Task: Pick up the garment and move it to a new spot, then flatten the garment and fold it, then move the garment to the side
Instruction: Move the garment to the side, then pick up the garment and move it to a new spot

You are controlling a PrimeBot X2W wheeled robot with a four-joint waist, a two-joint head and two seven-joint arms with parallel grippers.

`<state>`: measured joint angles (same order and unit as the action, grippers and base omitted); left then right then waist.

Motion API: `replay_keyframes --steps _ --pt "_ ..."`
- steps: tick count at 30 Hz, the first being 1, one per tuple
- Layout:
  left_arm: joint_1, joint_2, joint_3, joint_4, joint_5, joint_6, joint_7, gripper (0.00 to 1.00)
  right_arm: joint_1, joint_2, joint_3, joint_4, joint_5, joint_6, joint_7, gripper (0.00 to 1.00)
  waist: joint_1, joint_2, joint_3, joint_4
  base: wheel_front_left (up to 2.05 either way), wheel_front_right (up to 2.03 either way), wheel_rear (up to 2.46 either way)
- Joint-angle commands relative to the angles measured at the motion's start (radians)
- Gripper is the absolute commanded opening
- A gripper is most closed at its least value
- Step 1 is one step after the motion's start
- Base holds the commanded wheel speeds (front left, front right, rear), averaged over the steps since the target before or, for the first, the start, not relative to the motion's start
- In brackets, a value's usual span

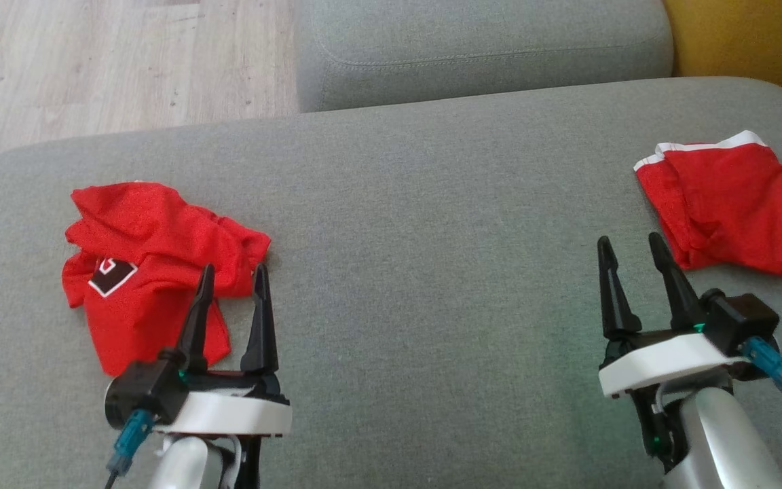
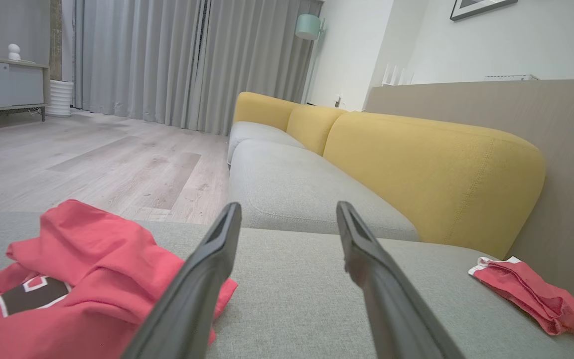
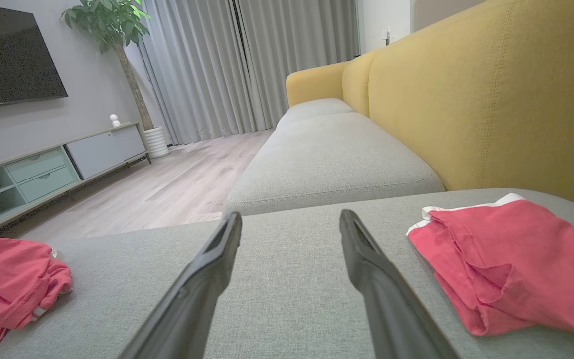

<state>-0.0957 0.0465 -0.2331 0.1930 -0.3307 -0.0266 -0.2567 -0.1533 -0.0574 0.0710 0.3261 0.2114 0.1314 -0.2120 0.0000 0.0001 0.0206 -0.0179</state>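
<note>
Red jersey (image 1: 146, 265) lies crumpled on the left part of a grey seat cushion (image 1: 432, 238), near its far-left corner, with the left gripper (image 1: 235, 268) hovering at its right edge, fingers spread and holding nothing. Well apart to the right, red shorts (image 1: 730, 204) with a white band lie folded close to the yellow backrest (image 2: 431, 169); the right gripper (image 1: 628, 239) hangs just beside them, likewise released and empty. A second grey cushion (image 1: 479, 47) adjoins the far side, and pale wood floor (image 1: 92, 54) runs past the cushion's left end towards grey curtains (image 2: 167, 60), a low cabinet (image 3: 43, 169), a dark screen (image 3: 8, 55) and a potted plant (image 3: 107, 20). The jersey is bunched in soft overlapping folds, a black patch edged in white showing on its front, and one sleeve pushed towards the left gripper. Its cloth looks thin and finely meshed; the cushion is a coarse woven fabric with rounded, stitched edges.
</note>
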Motion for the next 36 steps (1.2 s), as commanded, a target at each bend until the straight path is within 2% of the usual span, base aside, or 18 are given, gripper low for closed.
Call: replay_keyframes --steps 1,19,36 --pt "-0.028 0.004 0.037 -0.033 -0.007 0.005 -0.005 1.00 -0.022 0.007 0.030 -0.026 0.004 -0.001 -0.015 1.00 0.0000 -0.0001 -0.001 0.000 0.00 0.00 0.00" --pt "-0.035 0.004 0.028 -0.040 -0.007 0.011 -0.005 1.00 -0.017 0.007 0.048 -0.016 0.014 -0.001 -0.022 1.00 0.0000 -0.0001 0.002 0.027 0.00 0.00 0.00" --pt "-0.003 0.004 0.061 -0.021 0.016 0.019 -0.005 1.00 0.029 0.007 0.156 0.006 0.058 -0.001 -0.024 1.00 0.0000 -0.0001 -0.041 0.202 0.00 0.00 0.00"
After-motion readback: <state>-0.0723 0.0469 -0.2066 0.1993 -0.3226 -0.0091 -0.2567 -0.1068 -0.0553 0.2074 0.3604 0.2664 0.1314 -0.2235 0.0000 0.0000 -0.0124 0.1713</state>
